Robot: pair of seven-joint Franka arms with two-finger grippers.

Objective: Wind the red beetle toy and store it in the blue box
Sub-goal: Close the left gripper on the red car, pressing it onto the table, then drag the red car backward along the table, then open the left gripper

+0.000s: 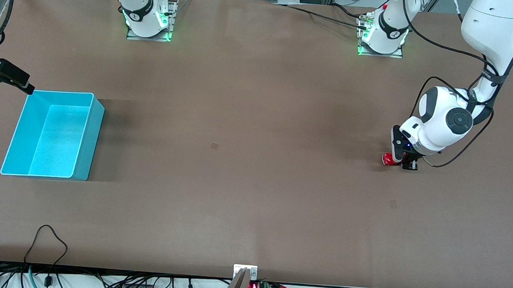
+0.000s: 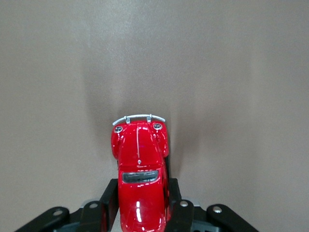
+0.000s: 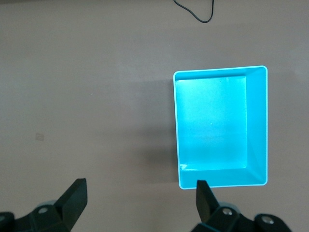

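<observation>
Red car (image 2: 141, 174) sat clamped between the left gripper's (image 2: 143, 205) jaws, its long axis running forward from them; the right gripper (image 3: 140, 198) waited spread, empty, above the box (image 3: 258, 125).

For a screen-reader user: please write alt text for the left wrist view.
The left tool is shut on the red beetle toy, its black fingers pressing both sides of the car's rear half. The silvery bumper points away from the camera over bare brown table.

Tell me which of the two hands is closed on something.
The left hand, low at the left arm's end of the table, grips the red beetle toy. The right hand is open, holding nothing, up beside the blue box.
</observation>
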